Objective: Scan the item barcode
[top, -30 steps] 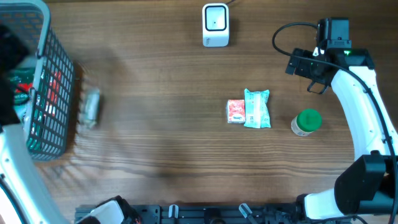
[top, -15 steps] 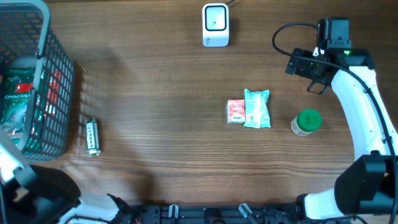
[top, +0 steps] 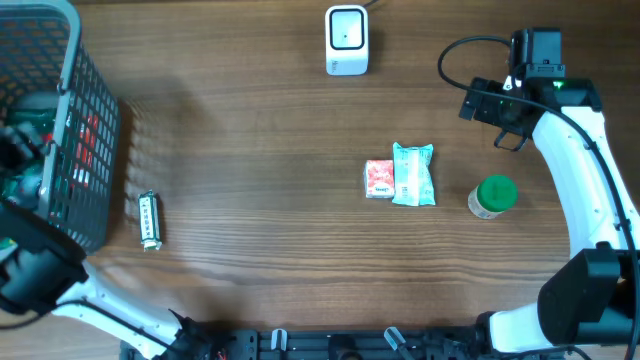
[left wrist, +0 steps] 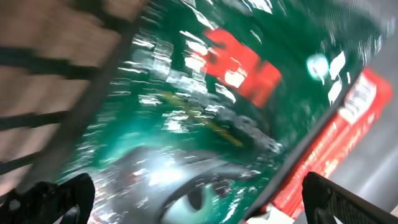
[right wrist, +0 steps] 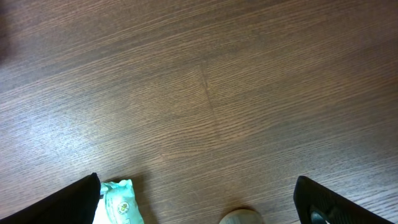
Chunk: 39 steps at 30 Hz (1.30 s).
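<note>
Left gripper (left wrist: pixel 199 202) is spread wide, its two dark fingertips (left wrist: pixel 53 198) at opposite lower corners of the blurred wrist view, nothing pinched between them; behind that pincer the left arm (top: pixel 45 275) folds low, a white link trailing off it; right gripper (right wrist: pixel 199 208) gapes as well, fingers (right wrist: pixel 333 199) wide apart, facing down; behind it the right arm (top: pixel 585 165) sweeps back in a white arc to a dark joint.
</note>
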{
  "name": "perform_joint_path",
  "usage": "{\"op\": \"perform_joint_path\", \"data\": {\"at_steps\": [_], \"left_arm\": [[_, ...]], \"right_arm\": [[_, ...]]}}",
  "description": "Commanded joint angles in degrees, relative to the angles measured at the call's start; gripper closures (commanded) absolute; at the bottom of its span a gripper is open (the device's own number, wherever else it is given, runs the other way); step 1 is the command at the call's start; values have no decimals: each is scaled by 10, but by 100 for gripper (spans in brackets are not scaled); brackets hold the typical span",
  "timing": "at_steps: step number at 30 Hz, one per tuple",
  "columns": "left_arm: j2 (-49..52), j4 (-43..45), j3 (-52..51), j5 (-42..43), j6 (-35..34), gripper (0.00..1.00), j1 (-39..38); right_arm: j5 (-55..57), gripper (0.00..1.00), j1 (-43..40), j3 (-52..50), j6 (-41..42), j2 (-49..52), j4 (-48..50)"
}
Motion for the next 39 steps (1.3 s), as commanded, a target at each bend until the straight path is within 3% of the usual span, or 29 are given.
{"op": "perform_joint_path", "data": {"at_steps": [1, 18, 26, 35, 36, 39], "left_arm": [[32, 6, -4, 59, 81, 0, -15], [69, -1, -16, 105, 140, 0, -28], [70, 5, -25, 76, 140, 0, -39], [70, 83, -106, 49, 139, 1, -53], [70, 98, -120, 34, 135, 5, -55], [70, 120, -141, 24, 135, 46, -56]], "right_arm": [[10, 1, 0, 5, -5, -3, 1], [10, 0, 0, 5, -5, -3, 1], [10, 0, 0, 5, -5, -3, 1], [10, 0, 0, 5, -5, -3, 1], [10, 0, 0, 5, -5, -3, 1], [10, 0, 0, 5, -5, -3, 1]]}}
